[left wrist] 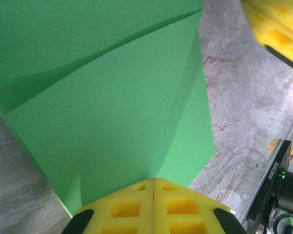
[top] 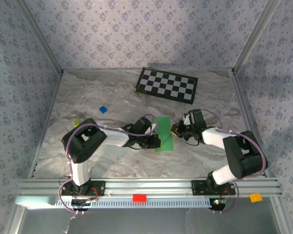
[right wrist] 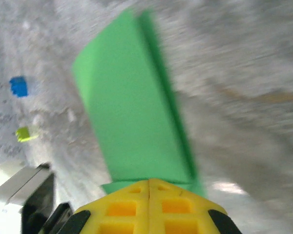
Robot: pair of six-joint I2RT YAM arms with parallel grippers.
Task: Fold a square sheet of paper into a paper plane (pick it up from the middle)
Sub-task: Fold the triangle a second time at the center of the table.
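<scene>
Marbled tbl point(top: 112, 163) being worked on | square sheet of paper point(top: 162, 131), part-folded: light, floppy, being judged best pinched at middle | left gripper point(left wrist: 153, 185) & right gripper point(right wrist: 149, 183) jaws being held together.

Matt green paper sheet point(top: 165, 129), smooth marble-look table point(top: 112, 97) w/ dull sheen, ribbed alu rail point(top: 151, 185)

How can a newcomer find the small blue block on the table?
Start at the black-and-white checkerboard at the far side of the marbled table. Nearer and to its left, the blue block lies alone on bare tabletop. It is bright blue, unlike the yellow-green block farther left.
</scene>
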